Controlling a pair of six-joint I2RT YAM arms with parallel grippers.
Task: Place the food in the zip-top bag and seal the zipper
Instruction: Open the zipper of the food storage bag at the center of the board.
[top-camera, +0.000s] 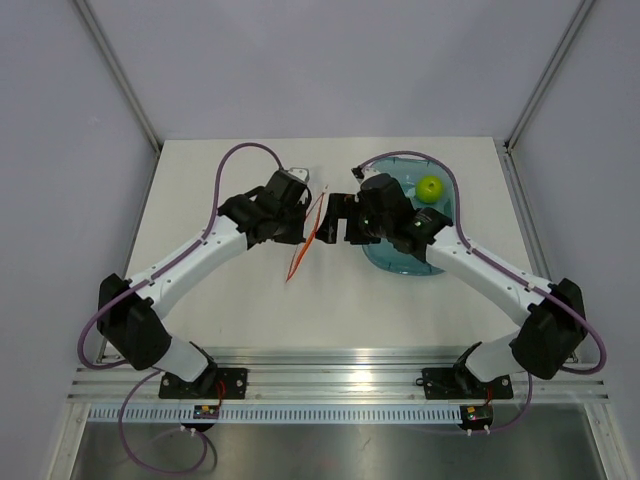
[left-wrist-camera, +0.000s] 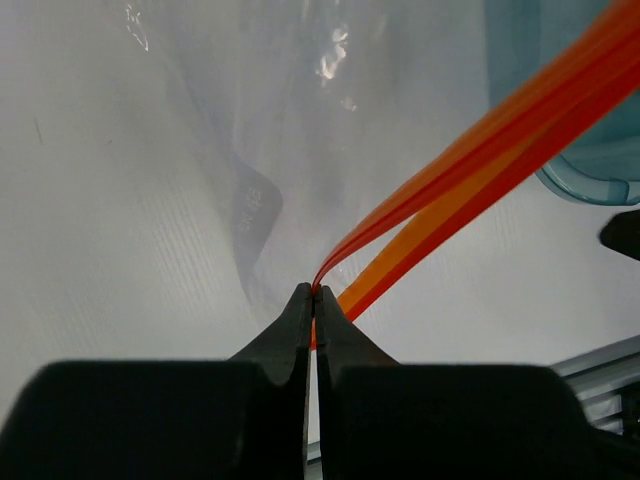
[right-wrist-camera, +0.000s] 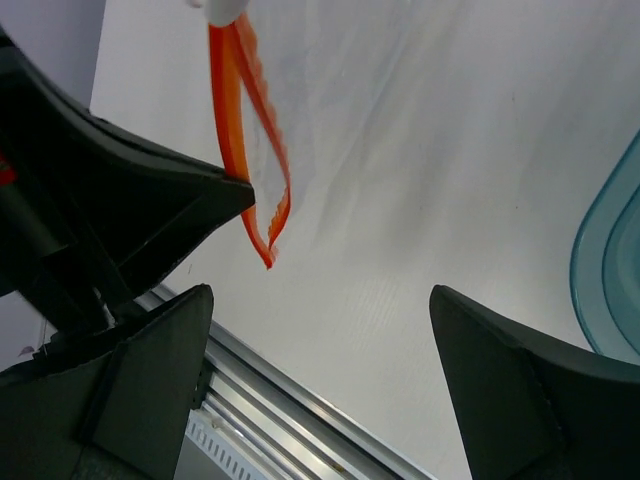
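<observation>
L arm's fingers (left-wrist-camera: 290, 335) are clamping the thin orange-red zipper strip (left-wrist-camera: 480, 165) of the small clear crinkly bag (left-wrist-camera: 250, 200), mid white bench (top-camera: 300, 320), left of the translucent teal oval tray (top-camera: 395, 262). R fingers (right-wrist-camera: 150, 350) are hanging apart, empty, beside it. Step: opening the bag. Next, prob.: R gripping the bag's other zipper strip.

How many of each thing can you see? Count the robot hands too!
Green apple: 1
Zip-top bag: 1
Teal tray: 1
Grippers: 2 (left gripper, right gripper)
Total: 5
No other fruit shows in these views.
</observation>
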